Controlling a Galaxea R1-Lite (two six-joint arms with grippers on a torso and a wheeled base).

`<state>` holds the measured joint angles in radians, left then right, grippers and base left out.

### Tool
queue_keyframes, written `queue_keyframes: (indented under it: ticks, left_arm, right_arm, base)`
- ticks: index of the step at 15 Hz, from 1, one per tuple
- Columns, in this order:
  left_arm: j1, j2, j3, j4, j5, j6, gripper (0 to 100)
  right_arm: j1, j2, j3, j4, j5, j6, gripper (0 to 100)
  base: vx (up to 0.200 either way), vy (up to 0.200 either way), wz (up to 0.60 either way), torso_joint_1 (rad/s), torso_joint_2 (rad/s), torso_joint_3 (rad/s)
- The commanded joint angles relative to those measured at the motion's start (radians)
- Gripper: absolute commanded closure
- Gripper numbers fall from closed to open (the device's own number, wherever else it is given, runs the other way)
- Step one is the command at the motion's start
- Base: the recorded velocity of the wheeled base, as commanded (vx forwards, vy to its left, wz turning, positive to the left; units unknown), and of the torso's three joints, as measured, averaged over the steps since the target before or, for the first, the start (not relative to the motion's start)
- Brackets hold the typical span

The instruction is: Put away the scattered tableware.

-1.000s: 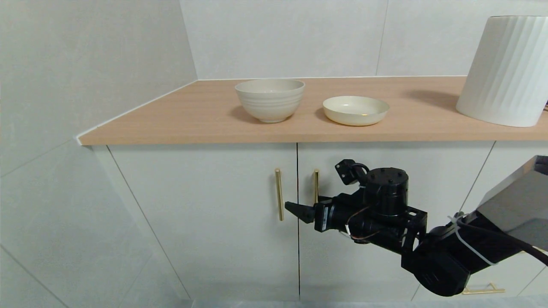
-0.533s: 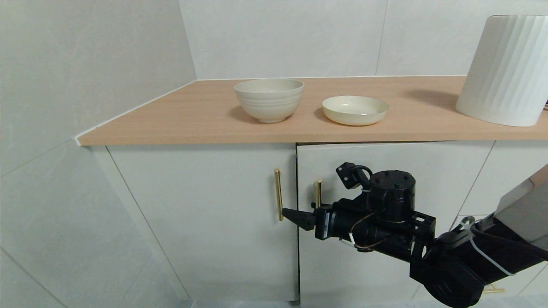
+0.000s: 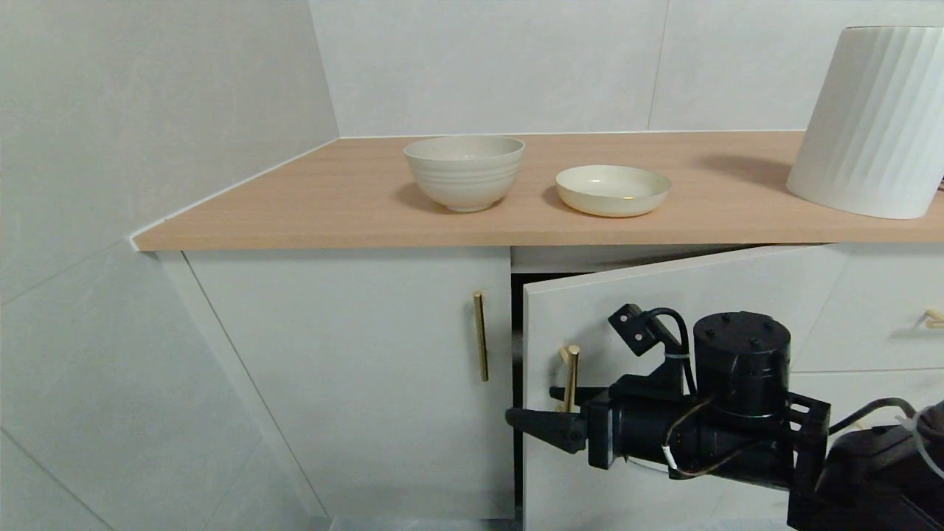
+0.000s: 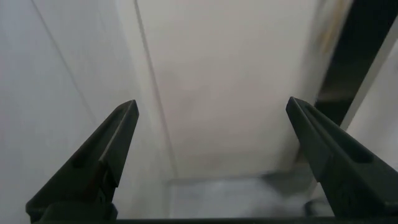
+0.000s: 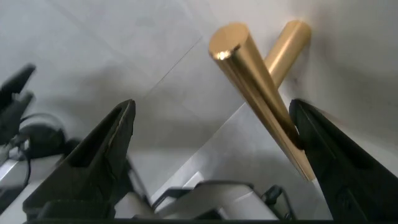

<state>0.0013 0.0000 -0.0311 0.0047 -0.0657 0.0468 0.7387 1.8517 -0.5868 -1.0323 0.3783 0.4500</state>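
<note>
Handle (image 3: 568, 377) of the ajar cabinet door (image 3: 664, 295) sits inside the wide-open right gripper (image 3: 542, 411), touching one finger; left gripper (image 4: 211, 118) gapes empty.

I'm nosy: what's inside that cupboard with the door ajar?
Only a dark gap shows beside the part-open door. Whatever is stored inside is hidden by that door and the darkness.

Wooden countertop (image 3: 332, 214), as reference.
- On it, left of middle: ribbed cream bowl (image 3: 464, 171).
- On it, at middle: shallow cream dish (image 3: 613, 189).
- On its right end: white ribbed shade (image 3: 874, 122).
- Below it, left: shut cabinet door (image 3: 354, 369).
- Below it, right: ajar door (image 3: 664, 302) with brass handle (image 3: 568, 377).
- Low beneath its middle: right gripper (image 3: 538, 413).
</note>
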Motion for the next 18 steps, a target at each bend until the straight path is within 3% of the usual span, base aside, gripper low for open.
queue_keyframes:
  ticks: [1,4,7,10,13,14,16,18]
  left_arm:
    - [0.0,0.0,-0.072,0.02,-0.039,-0.021,0]
    - [0.0,0.092,-0.23,0.129,-0.204,-0.013,0]
    - [0.0,0.41,-0.42,0.141,-0.296,-0.018,0]
    - [-0.035,0.75,-0.561,0.138,-0.468,-0.016,0]
    - [-0.179,0.965,-0.655,0.121,-0.485,-0.019,0]
    - [-0.271,1.055,-0.665,0.084,-0.483,-0.022,0]
    - [-0.328,1.166,-0.661,0.006,-0.483,-0.058,0]
    - [-0.362,1.262,-0.648,-0.077,-0.483,-0.13,0]
  right_arm:
    - [0.004,-0.066,0.045,-0.003,0.008,-0.001,0]
    - [0.021,-0.103,0.076,-0.003,0.021,-0.001,0]
    - [0.042,-0.144,0.097,-0.003,0.021,0.001,0]
    - [0.047,-0.154,0.128,-0.003,0.021,0.001,0]
    - [0.047,-0.158,0.143,-0.006,0.022,0.001,0]
    - [0.047,-0.158,0.143,-0.006,0.022,0.001,0]
    - [0.047,-0.16,0.145,-0.006,0.022,0.001,0]
    - [0.047,-0.163,0.147,-0.006,0.022,0.001,0]
  base:
    - [0.0,0.0,0.0,0.0,0.0,0.0]
    - [0.0,0.0,0.0,0.0,0.0,0.0]
    - [0.0,0.0,0.0,0.0,0.0,0.0]
    - [0.0,0.0,0.0,0.0,0.0,0.0]
    - [0.0,0.0,0.0,0.0,0.0,0.0]
    - [0.0,0.0,0.0,0.0,0.0,0.0]
    - [0.0,0.0,0.0,0.0,0.0,0.0]
    - [0.0,0.0,0.0,0.0,0.0,0.0]
